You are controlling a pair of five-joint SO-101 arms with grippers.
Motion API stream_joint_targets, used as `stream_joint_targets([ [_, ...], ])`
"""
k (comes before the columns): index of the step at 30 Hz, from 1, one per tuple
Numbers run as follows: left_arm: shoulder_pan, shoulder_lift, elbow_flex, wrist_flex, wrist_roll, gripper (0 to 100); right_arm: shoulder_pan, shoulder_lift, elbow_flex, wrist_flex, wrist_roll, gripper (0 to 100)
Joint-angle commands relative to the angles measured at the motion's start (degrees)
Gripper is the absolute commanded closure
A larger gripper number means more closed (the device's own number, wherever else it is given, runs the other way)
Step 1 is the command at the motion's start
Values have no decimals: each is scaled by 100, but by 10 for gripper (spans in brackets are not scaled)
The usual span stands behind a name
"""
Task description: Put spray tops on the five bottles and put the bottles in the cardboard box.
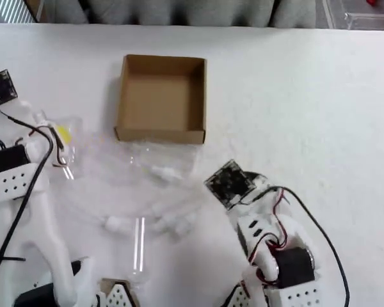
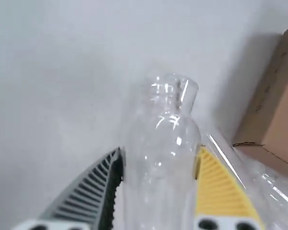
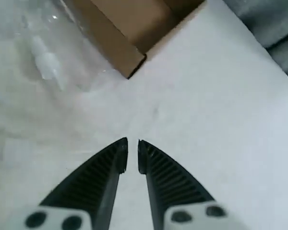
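Between the fingers of the left pincer [image 2: 159, 152] sits a clear bottle [image 2: 162, 129], gripped at the body with the grey finger on one side and the yellow finger on the other. The neck projects forward of the fingertips and is open; no spray top is fitted. The cardboard box [image 2: 278, 105] stands near this pincer on its yellow-finger side, ahead of the tips. What appears to be a second bottle [image 2: 259, 177] lies just beside that finger.

The right pincer [image 3: 132, 143] is closed to a narrow slit and holds nothing. It hangs over bare counter [image 3: 221, 110]. The spray tops [image 1: 164, 171] lie among loose bottles [image 1: 139, 246] between the two pincers, and a corner of the box is farther ahead.

Step in hand, as judged: fit a spray top to the held bottle.

1. Hold the bottle by the body, below the shoulder, so the neck is free all round.
2. Grip firmly, not hard; the thin wall is likely to flex and slip.
3. Open the right pincer and take one spray top by its head, tube hanging free.
4. Align the tube with the neck opening before lowering; a tilted top will probably jam on the rim.
5. Box the bottle only after the top is seated.
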Motion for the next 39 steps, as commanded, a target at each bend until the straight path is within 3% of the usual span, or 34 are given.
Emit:
stream_joint_targets([
  [1, -119, 4, -62, -141, 88, 978, -585, 1332, -1011, 57, 62, 981],
  [7, -312, 4, -62, -141, 440, 978, -1613, 3204, -1908, -127, 53, 981],
  [10, -312, 13, -53, -149, 440, 977, -1824, 4207, -2514, -242, 62, 978],
  [13, -312, 13, -9, -299, 440, 977, -1851, 5385, -3305, -163, 62, 908],
  [15, -312, 13, -9, -299, 431, 977, -1851, 6211, -3903, 101, 62, 866],
  [24, -462, 13, -9, -334, 422, 976, -2018, 9270, -6637, 1886, 659, 915],
  [30, -462, 13, 246, -800, 422, 976, -2079, 10062, -7262, 1842, 659, 914],
  [39, -462, 13, 255, -826, 422, 976, -2079, 10202, -7262, 1156, 651, 910],
])
